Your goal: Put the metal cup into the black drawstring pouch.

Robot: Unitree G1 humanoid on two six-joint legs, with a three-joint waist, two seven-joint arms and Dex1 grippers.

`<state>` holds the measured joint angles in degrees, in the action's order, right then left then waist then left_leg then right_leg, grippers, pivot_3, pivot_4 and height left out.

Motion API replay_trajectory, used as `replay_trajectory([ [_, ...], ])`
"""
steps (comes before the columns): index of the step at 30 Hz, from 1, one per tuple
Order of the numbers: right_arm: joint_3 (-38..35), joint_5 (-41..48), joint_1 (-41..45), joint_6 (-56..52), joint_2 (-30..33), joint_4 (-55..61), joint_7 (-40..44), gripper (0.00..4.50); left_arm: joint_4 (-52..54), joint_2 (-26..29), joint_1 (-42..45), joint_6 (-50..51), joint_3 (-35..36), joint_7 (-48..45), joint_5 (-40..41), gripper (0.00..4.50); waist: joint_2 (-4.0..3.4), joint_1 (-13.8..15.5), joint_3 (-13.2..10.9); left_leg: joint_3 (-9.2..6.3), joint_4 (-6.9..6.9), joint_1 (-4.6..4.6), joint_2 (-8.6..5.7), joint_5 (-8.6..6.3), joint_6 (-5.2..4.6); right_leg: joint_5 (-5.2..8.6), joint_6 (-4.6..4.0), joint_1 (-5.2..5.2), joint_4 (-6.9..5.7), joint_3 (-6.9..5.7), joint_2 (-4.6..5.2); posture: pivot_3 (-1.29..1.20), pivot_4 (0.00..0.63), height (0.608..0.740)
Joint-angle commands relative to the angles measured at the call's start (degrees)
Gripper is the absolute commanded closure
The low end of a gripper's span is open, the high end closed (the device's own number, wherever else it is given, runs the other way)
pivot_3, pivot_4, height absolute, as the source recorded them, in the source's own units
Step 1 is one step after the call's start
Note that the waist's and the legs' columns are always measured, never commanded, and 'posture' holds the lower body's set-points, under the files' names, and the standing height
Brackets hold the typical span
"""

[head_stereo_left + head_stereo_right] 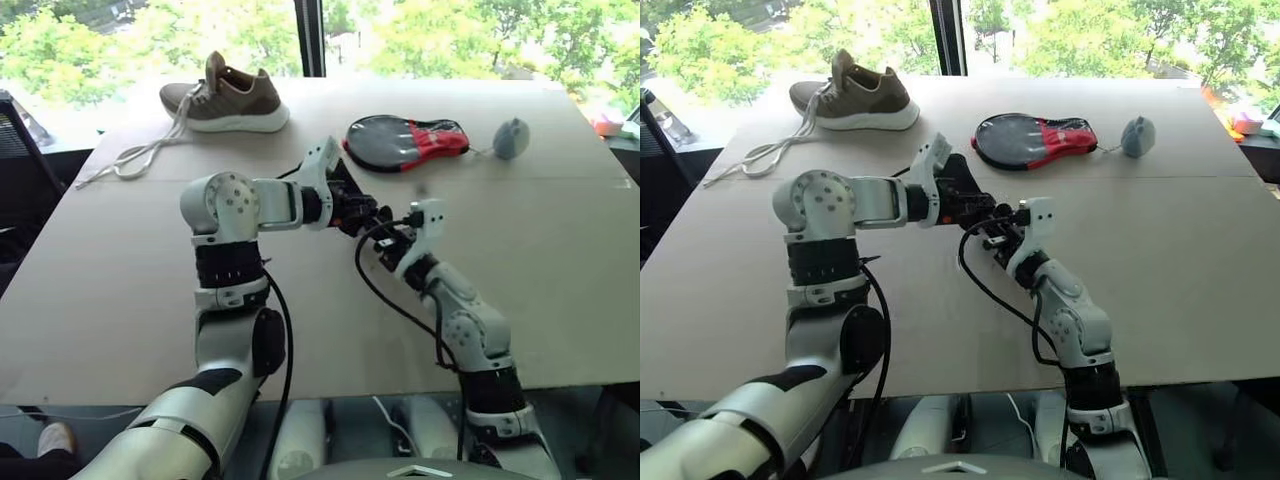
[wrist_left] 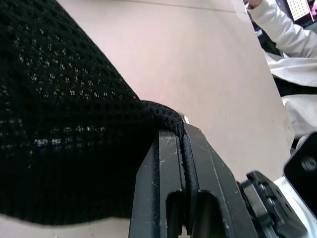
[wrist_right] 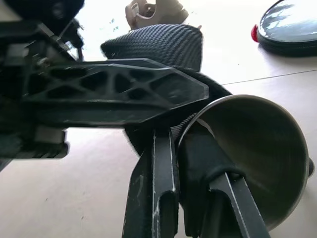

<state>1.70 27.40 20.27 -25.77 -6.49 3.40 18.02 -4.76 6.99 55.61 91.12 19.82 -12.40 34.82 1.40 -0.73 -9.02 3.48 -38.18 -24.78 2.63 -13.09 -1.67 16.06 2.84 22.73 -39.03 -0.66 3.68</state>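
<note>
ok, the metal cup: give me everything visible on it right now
The metal cup is a small, dull-shiny steel tumbler, tapered, with a small handle or knob sticking out at its side. It is held off the table, tilted so its open mouth faces the wrist camera. The right gripper is shut on its rim, one finger inside and one outside. The black pouch, pinched by the left gripper, sits right against it.

Silver metal cup (image 3: pixel 257 153) against black mesh drawstring pouch (image 2: pixel 64 124), above table

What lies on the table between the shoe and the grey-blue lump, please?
The black-and-red paddle case lies between the shoe and the grey-blue lump, as the left eye view shows.
</note>
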Motion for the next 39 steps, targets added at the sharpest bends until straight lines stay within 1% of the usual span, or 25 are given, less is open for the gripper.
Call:
replay_trajectory([
  [1,-2.5,3.1,1.8,4.6,-3.4,-1.4,1.1,4.42,4.9,-3.3,-2.6,1.4,4.1,4.5,3.1,4.5,0.0,0.0,0.0,0.0,0.0,0.0,0.0,0.0,0.0,0.0,0.0,0.0,0.02,0.01,0.0,0.0,0.15,0.74],
  [2,-1.1,1.7,1.8,5.4,-2.5,-2.5,2.4,4.42,7.2,-4.8,-3.1,1.4,6.1,4.8,3.2,4.5,0.0,0.0,0.0,0.01,0.01,0.0,0.0,0.0,0.0,0.0,0.0,0.0,0.03,0.01,0.01,0.0,0.15,0.74],
  [3,1.3,-0.8,1.7,7.3,-1.1,-3.4,4.4,4.42,9.4,-5.4,-3.8,1.4,6.4,5.4,3.0,4.5,0.0,0.0,0.0,0.01,0.02,-0.01,0.01,0.0,0.0,0.0,0.0,-0.01,0.06,0.0,0.01,0.0,0.15,0.74],
  [5,6.9,-7.3,1.5,10.8,2.5,-5.1,7.2,4.42,12.4,-7.3,-4.3,1.4,8.3,6.2,2.5,4.5,0.0,-0.1,0.0,0.03,0.07,-0.02,-0.03,0.0,0.0,0.0,0.0,0.0,0.11,0.01,0.01,0.0,0.15,0.74],
  [7,12.5,-13.6,1.5,17.7,6.1,-7.3,11.4,4.42,14.4,-7.6,-4.6,1.1,8.4,6.5,2.1,4.5,0.0,-0.1,0.0,0.05,0.07,-0.01,-0.15,0.0,0.01,0.0,0.0,0.01,0.11,0.02,0.0,0.0,0.15,0.74],
  [9,14.9,-16.9,1.8,22.2,7.7,-8.9,13.0,4.42,15.3,-8.0,-4.6,1.2,8.5,6.8,1.9,4.5,0.0,-0.2,0.0,0.05,0.08,0.02,-0.16,0.0,0.01,0.0,0.0,0.01,0.1,0.02,-0.02,0.0,0.15,0.74],
  [12,14.4,-18.8,4.1,26.8,7.6,-12.3,12.7,4.42,15.2,-8.9,-4.0,1.4,10.7,7.7,3.0,4.5,0.0,-0.1,0.0,0.04,0.08,0.05,-0.13,0.01,0.02,0.0,0.0,0.0,0.08,0.02,-0.05,0.0,0.15,0.74],
  [14,11.4,-15.7,5.4,26.1,5.7,-14.0,12.2,4.42,14.9,-9.9,-3.5,1.4,12.8,8.5,4.1,4.5,0.01,-0.1,0.0,0.05,0.08,0.05,-0.13,0.01,0.03,0.0,0.0,0.0,0.08,0.03,-0.04,0.0,0.15,0.74],
  [16,9.2,-14.9,6.8,26.6,4.2,-16.1,10.6,4.42,15.1,-11.3,-3.0,1.4,15.0,9.7,5.6,4.5,0.01,-0.1,0.0,0.03,0.07,0.04,-0.1,0.01,0.04,0.0,0.0,-0.02,0.1,0.01,-0.03,0.0,0.15,0.74],
  [17,9.4,-16.3,7.2,28.1,4.3,-17.1,10.4,4.42,15.1,-11.8,-2.9,1.4,15.7,10.2,6.4,4.5,0.02,-0.1,0.0,0.03,0.08,0.03,-0.07,0.01,0.04,0.0,0.0,-0.01,0.1,0.01,-0.02,0.0,0.15,0.74],
  [19,12.2,-22.9,8.2,33.9,6.2,-19.6,9.6,4.42,15.4,-12.1,-3.0,1.4,16.4,11.4,8.1,4.5,0.02,0.0,0.0,0.03,0.07,0.02,-0.02,0.01,0.04,0.0,0.0,-0.02,0.11,0.01,0.0,0.0,0.15,0.74],
  [20,13.5,-24.9,8.4,36.5,7.0,-20.4,10.2,4.42,15.4,-12.0,-3.1,1.4,16.5,12.0,8.9,4.5,0.02,0.0,0.0,0.04,0.07,0.02,-0.06,0.01,0.04,0.0,0.0,-0.03,0.12,0.0,0.01,0.0,0.15,0.74],
  [22,15.3,-26.4,8.8,39.8,8.0,-21.5,12.5,4.42,15.2,-11.6,-3.2,1.4,16.5,12.9,10.3,4.5,0.02,-0.1,0.0,0.03,0.07,0.03,-0.16,0.01,0.04,0.0,0.0,-0.03,0.13,0.0,0.02,0.0,0.15,0.74],
  [23,15.8,-26.1,8.8,40.3,8.0,-21.8,14.0,4.42,15.0,-11.3,-3.1,1.4,16.4,13.2,10.9,4.5,0.03,-0.1,0.0,0.03,0.08,0.03,-0.16,0.0,0.04,0.0,0.0,-0.03,0.13,0.01,0.02,0.0,0.15,0.74],
  [25,14.7,-24.0,9.0,39.4,6.8,-22.1,14.4,4.42,14.3,-11.3,-2.6,1.4,16.8,14.1,12.1,4.5,0.02,-0.2,0.0,0.03,0.09,0.04,-0.14,0.01,0.05,0.0,0.0,-0.02,0.12,0.01,-0.01,0.0,0.15,0.74],
  [26,12.9,-21.1,9.2,37.0,5.2,-21.8,13.9,4.42,14.1,-11.3,-2.5,1.4,17.0,14.6,12.7,4.5,0.03,-0.2,0.0,0.04,0.1,0.05,-0.1,0.01,0.05,0.0,0.0,-0.02,0.11,0.02,-0.02,0.0,0.15,0.74],
  [28,6.5,-11.4,10.7,28.7,1.1,-20.3,11.4,4.42,13.6,-11.2,-2.8,1.4,17.9,16.0,13.7,4.5,0.03,-0.2,0.0,0.03,0.1,0.05,-0.01,0.03,0.09,0.0,-0.01,-0.02,0.1,0.0,-0.04,0.0,0.15,0.74],
  [31,1.2,-3.9,11.6,21.6,-1.9,-18.7,9.9,4.42,13.9,-11.2,-3.9,1.4,19.0,18.1,16.5,4.5,0.03,-0.1,0.0,-0.01,0.09,0.04,0.13,0.05,0.11,-0.01,-0.02,-0.04,0.08,-0.05,0.0,0.0,0.15,0.74],
  [33,0.1,-1.8,11.3,19.1,-2.9,-17.5,9.7,4.42,14.2,-11.8,-4.8,1.4,19.7,19.8,18.9,4.5,0.03,0.1,0.0,-0.02,0.09,0.04,0.1,0.04,0.11,-0.01,-0.02,-0.08,0.11,-0.06,0.05,0.0,0.15,0.74],
  [35,4.3,-7.0,10.7,22.0,-1.3,-17.6,11.5,4.42,14.0,-12.7,-4.8,1.4,20.3,21.7,20.9,4.5,0.03,0.1,0.0,-0.04,0.09,0.01,0.04,0.04,0.1,-0.01,-0.02,-0.08,0.14,-0.09,0.11,0.0,0.15,0.74],
  [37,10.4,-15.2,10.3,28.7,1.3,-18.7,13.7,4.42,13.2,-14.0,-3.5,1.4,21.6,23.5,23.3,4.5,0.03,0.0,0.0,-0.03,0.1,0.0,-0.02,0.04,0.1,-0.01,-0.01,-0.05,0.14,-0.07,0.1,0.0,0.15,0.74],
  [39,16.3,-23.8,10.7,37.2,4.5,-20.7,14.9,4.42,11.6,-15.3,-1.1,1.4,24.4,25.6,25.5,4.5,0.04,-0.1,0.0,-0.02,0.11,0.02,-0.18,0.04,0.1,-0.01,-0.01,-0.04,0.13,-0.06,0.08,0.0,0.15,0.74],
])
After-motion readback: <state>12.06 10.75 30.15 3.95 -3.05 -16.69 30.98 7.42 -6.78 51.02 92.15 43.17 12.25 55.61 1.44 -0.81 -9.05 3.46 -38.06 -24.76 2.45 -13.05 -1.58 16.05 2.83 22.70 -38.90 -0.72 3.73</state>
